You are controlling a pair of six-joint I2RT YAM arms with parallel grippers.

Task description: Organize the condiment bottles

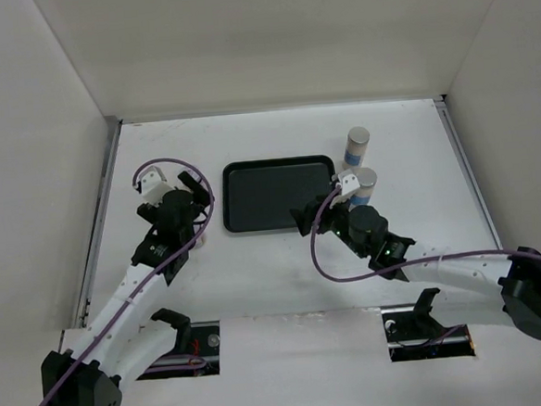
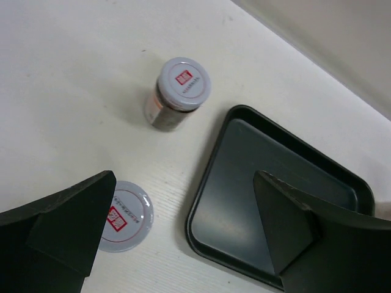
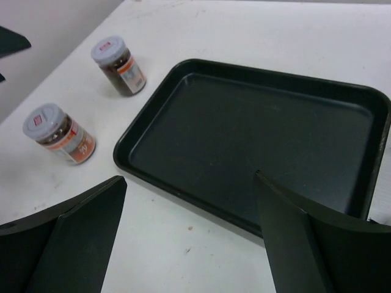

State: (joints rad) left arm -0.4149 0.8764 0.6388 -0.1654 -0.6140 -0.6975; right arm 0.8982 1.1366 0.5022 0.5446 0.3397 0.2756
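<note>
Condiment bottles of two kinds stand on the white table (image 1: 257, 278), all of them outside the black tray (image 1: 279, 195).

From the top external camera, two whitish bottles with grey caps and blue bands stand upright just past the tray's right end. The far whitish bottle (image 1: 358, 147) is free on every side. The near whitish bottle (image 1: 366, 189) is partly covered by the right wrist. The tray's floor shows bare. The left gripper (image 1: 196, 197) hovers off the tray's left end, and the left arm hides the brown jars in this view. The right gripper (image 1: 306, 221) hangs over the tray's near right corner.

In the left wrist view, the left gripper (image 2: 184, 183) has its jaws spread wide, with nothing between them. One brown jar (image 2: 177, 91) stands upright beyond the fingers, its white lid marked in red and its contents dark. The lid of the second brown jar (image 2: 125, 215) peeks out beside the left finger. The tray (image 2: 238, 177) lies to the right, with its corner near both jars but touching neither.

In the right wrist view, the right gripper (image 3: 189, 183) is likewise spread apart and grips nothing. The tray (image 3: 244, 134) fills the middle, its floor dark and bare from rim to rim. Left of it, one brown jar (image 3: 119, 66) stands farther off and the second brown jar (image 3: 61, 134) stands nearer, apart from each other and from the rim.
</note>
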